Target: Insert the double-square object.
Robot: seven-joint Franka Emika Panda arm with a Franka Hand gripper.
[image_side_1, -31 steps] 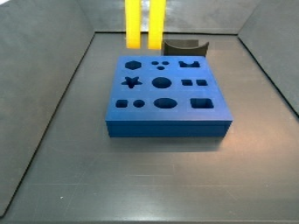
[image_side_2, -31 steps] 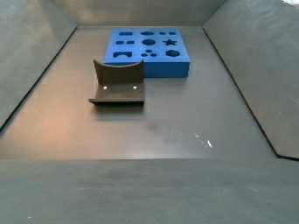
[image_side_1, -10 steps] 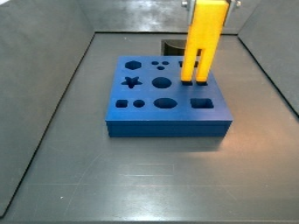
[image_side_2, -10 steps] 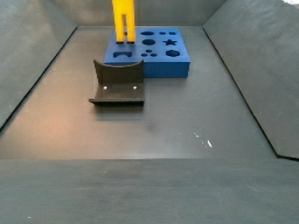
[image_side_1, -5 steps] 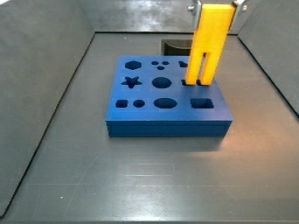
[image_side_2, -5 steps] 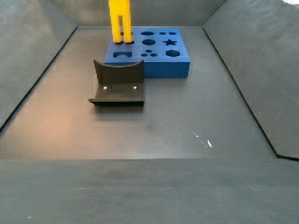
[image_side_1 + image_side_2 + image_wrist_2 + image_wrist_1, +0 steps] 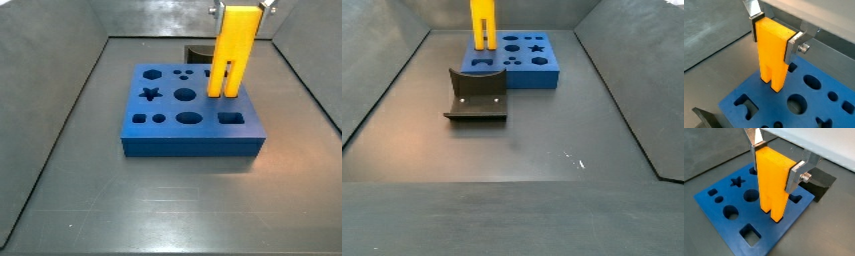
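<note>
My gripper [image 7: 777, 160] is shut on the top of the double-square object [image 7: 771, 183], a tall yellow piece of two bars with a slit, held upright. Both show in the wrist views [image 7: 775, 34], the piece [image 7: 771, 55] hanging over the blue block [image 7: 767, 95]. In a side view the piece [image 7: 234, 50] has its lower ends just over a pair of square holes [image 7: 223, 95] on the block [image 7: 194, 147]. I cannot tell if they touch. The other side view shows the piece [image 7: 482, 25] over the block [image 7: 529, 78]; the gripper is out of frame there.
A dark grey curved block [image 7: 476, 97] stands on the floor beside the blue block, also seen in a side view [image 7: 201, 52] and in a wrist view [image 7: 821, 183]. Grey walls enclose the floor [image 7: 543, 170] on all sides.
The yellow piece has come from over the block's far edge to over its square holes. In the last half second it shifted only slightly sideways.
</note>
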